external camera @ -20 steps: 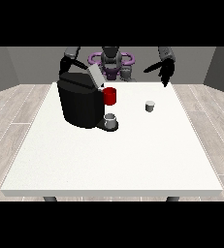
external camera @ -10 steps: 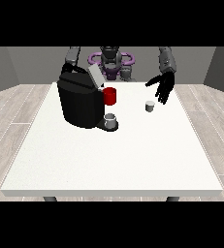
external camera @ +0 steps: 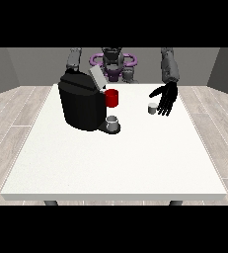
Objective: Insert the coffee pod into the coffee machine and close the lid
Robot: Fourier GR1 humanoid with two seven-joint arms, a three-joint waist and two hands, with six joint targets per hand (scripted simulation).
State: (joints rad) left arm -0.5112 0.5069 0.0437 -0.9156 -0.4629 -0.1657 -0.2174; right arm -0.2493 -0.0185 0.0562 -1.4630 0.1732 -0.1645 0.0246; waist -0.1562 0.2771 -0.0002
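Note:
A small grey coffee pod (external camera: pixel 152 108) stands on the white table (external camera: pixel 115 158) at the back right. The hand at the view's right (external camera: pixel 166 97) hangs just beside and above the pod, fingers spread and pointing down, not touching it. The black coffee machine (external camera: pixel 82 103) sits at the back left with its grey lid (external camera: pixel 96 77) tilted up. A red part (external camera: pixel 112 98) shows at its front, and a grey cup (external camera: pixel 113 123) stands on its base. The hand at the view's left is hidden behind the machine; only its arm (external camera: pixel 74 58) shows.
The robot's torso with a purple ring (external camera: pixel 113 61) stands behind the table's far edge. Wooden floor surrounds the table on all sides.
The hand at the view's right has come down and forward from near the robot's shoulder to just beside the pod. The machine, lid and pod have not moved.

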